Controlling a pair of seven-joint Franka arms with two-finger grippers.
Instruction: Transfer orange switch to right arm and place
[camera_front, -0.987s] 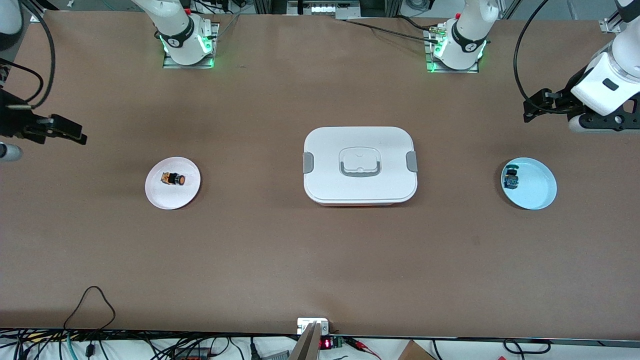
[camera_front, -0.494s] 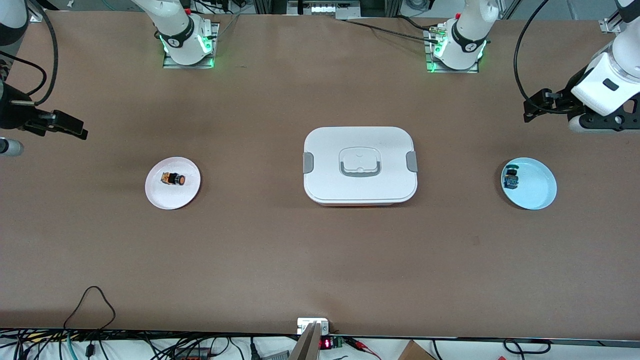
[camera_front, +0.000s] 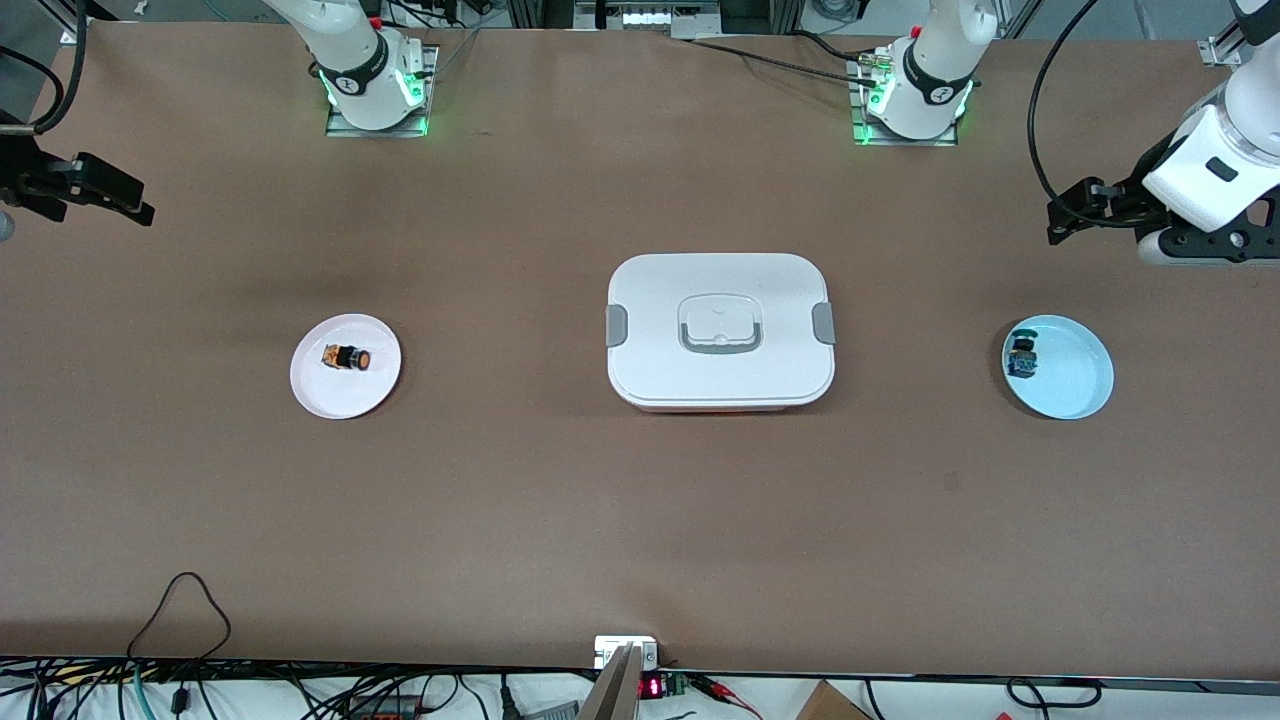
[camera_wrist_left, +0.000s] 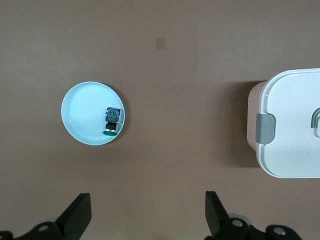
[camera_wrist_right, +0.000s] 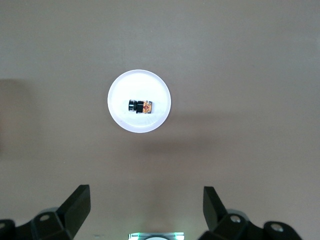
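Note:
The orange switch (camera_front: 346, 357) lies on its side on a small white plate (camera_front: 340, 400) toward the right arm's end of the table. In the right wrist view the switch (camera_wrist_right: 140, 106) rests in the middle of the plate (camera_wrist_right: 117, 90). My right gripper (camera_front: 135, 205) is open and empty, up over bare table at the right arm's end, apart from the plate; its open jaws show in the right wrist view (camera_wrist_right: 145, 210). My left gripper (camera_front: 1055, 225) waits open and empty over the table at the left arm's end, and it also shows in the left wrist view (camera_wrist_left: 147, 215).
A white lidded box with grey latches (camera_front: 720, 330) stands mid-table. A light blue plate (camera_front: 1075, 380) holding a blue-green switch (camera_front: 1022, 357) sits toward the left arm's end. Both show in the left wrist view: the plate (camera_wrist_left: 80, 110) and the box (camera_wrist_left: 295, 125).
My right gripper has drawn back from the white plate, toward the robots' side and the table's end. The switch, plates and left arm have not moved.

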